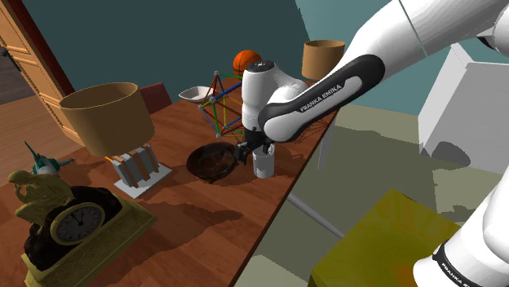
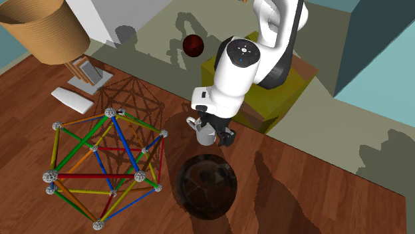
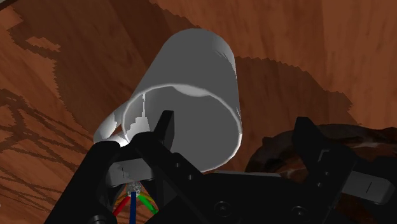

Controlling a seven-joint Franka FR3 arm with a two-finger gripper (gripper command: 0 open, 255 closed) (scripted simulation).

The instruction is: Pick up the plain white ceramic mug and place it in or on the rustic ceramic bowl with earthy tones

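White mug (image 3: 197,76), likely stiff, slick and breakable, stands beside the bowl (image 1: 208,161); the spread tool (image 3: 236,122) straddles it, so best pinch across its wall.

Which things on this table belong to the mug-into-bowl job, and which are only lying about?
For the job:
white mug
dark brown bowl

Just lying about:
lamp with tan shade
gold clock
coloured rod frame
orange ball
small white dish
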